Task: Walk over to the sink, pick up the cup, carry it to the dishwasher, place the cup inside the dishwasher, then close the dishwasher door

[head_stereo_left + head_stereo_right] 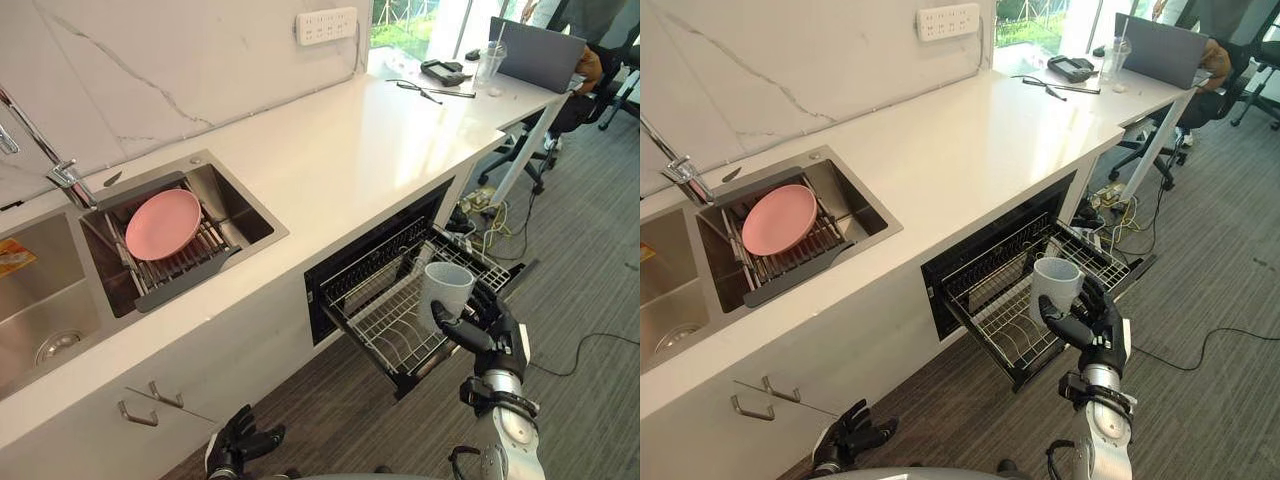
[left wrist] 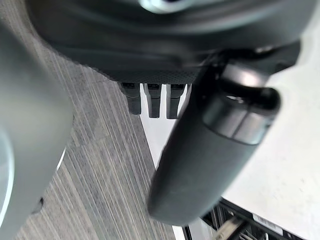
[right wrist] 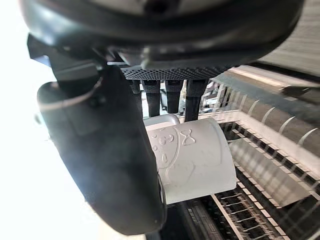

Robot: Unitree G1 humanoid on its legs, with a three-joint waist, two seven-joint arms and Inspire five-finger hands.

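Half done, now placing: holding white embossed ceramic cup [image 1: 446, 285] mouth-up in curled dark right hand [image 1: 485, 335] over pulled-out wire dishwasher rack [image 1: 385, 322]; next, lower between tines and let go.

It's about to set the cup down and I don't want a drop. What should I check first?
1. Right hand grips cup, fingers curled round it: ok.
2. Cup upright, mouth up: ok.
3. Rack pulled out: ok.
4. Cup over rack: ok.
5. Gap between cup and rack wires: cannot tell.
6. Left hand low, apart from rack: ok.
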